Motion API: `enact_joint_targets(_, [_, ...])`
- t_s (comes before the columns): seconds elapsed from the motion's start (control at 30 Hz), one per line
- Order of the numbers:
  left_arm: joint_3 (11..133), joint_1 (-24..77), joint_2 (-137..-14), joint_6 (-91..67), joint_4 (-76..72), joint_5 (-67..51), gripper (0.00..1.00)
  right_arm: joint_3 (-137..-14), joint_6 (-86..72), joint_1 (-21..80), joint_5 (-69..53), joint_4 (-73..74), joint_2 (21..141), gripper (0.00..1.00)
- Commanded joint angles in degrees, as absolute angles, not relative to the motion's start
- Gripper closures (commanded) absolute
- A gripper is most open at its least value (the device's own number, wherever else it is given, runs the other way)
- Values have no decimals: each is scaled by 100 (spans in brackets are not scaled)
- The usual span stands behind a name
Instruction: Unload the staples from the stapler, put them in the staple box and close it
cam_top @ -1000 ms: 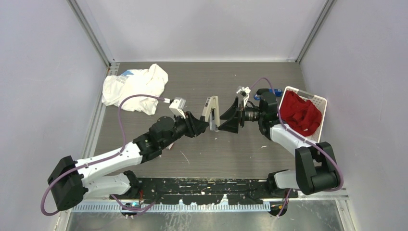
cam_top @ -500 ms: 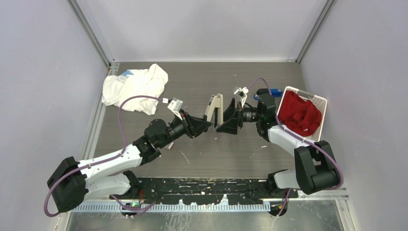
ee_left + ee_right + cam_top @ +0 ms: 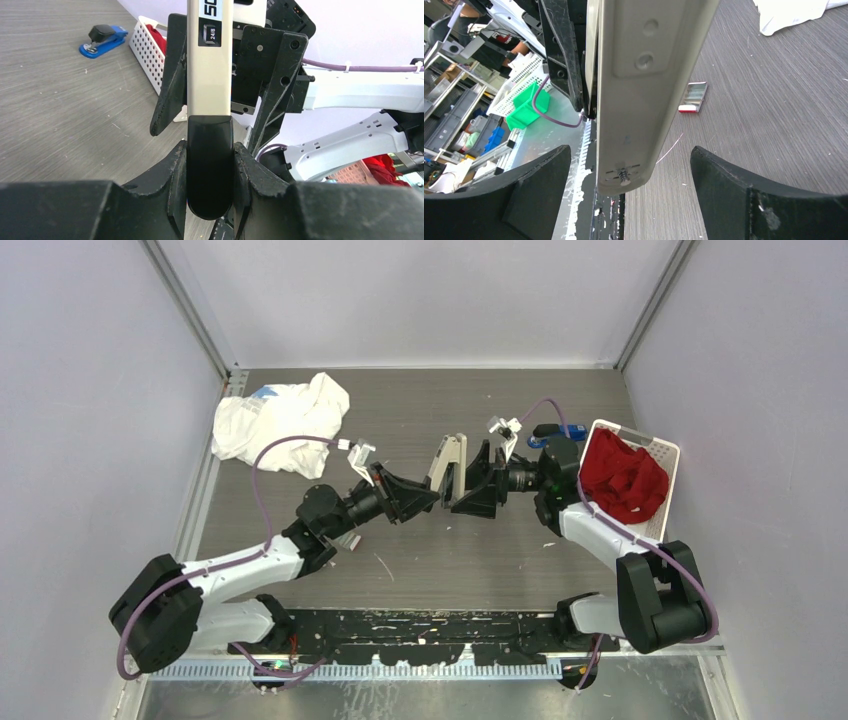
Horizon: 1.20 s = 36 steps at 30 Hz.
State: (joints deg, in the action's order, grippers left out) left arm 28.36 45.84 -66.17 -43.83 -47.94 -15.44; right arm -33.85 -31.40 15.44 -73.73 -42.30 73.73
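Observation:
The beige stapler (image 3: 447, 464) hangs in the air over the middle of the table, standing nearly upright. My left gripper (image 3: 433, 500) is shut on its black end (image 3: 210, 175), one finger pressed on each side. My right gripper (image 3: 458, 490) faces it from the right, open wide. Its two fingers straddle the stapler's beige underside (image 3: 639, 75) without touching it, the gripper (image 3: 630, 150) centred on the end with the small spring. The same fingers (image 3: 172, 75) show behind the stapler in the left wrist view. The staples are in the small white-and-red box on the table.
A small white-and-red flat box (image 3: 693, 97) lies on the table under the left arm. A blue stapler (image 3: 568, 430) sits beside a white basket (image 3: 668, 452) holding a red cloth (image 3: 622, 480) at the right. A white cloth (image 3: 280, 420) lies back left.
My left arm has turned and lifted the stapler a little higher. My right gripper has closed in around it, and its jaws have narrowed slightly.

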Motion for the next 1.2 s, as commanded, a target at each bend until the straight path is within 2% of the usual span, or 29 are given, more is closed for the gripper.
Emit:
enact_joint_targets(0.0, [2988,4560,-6677,-4449,-6130,-1945,100,-3369,-3224,1596,-7414,-4606,7190,8])
enact_joint_targets(0.2, [2947,4560,-6797,-4396,-6306,-1957,100,-3363,-3171,1596,-7341,-4563,7220,18])
enact_joint_targets(0.33, [2906,4554,-6829,-4302,-6385,-1948,100,-3361,-3171,1615,-7351,-4562,7231,30])
enact_joint_targets(0.37, [2889,4546,-6836,-4260,-6396,-1951,100,-3367,-3155,1616,-7356,-4562,7227,37])
enact_joint_targets(0.43, [2872,4515,-6850,-4149,-6383,-1977,100,-3383,-3033,1609,-7401,-4528,7225,60])
enact_joint_targets(0.5, [2834,4413,-6895,-3982,-6402,-2077,100,-3476,-2330,1610,-7460,-3993,7208,76])
enact_joint_targets(0.6, [2660,4089,-7039,-3525,-6772,-2614,100,-3995,-155,1607,-7314,-1581,7241,91])
enact_joint_targets(0.7, [2514,3634,-7390,-3165,-7095,-3336,100,-4381,1480,1606,-6998,94,7372,98])
enact_joint_targets(0.9, [2504,3176,-7993,-2547,-7258,-4340,100,-4697,3353,1591,-6101,1428,7559,99])
enact_joint_targets(1.17, [2479,3092,-7918,-1231,-5673,-4205,100,-4862,4674,1357,-4425,2113,7709,99])
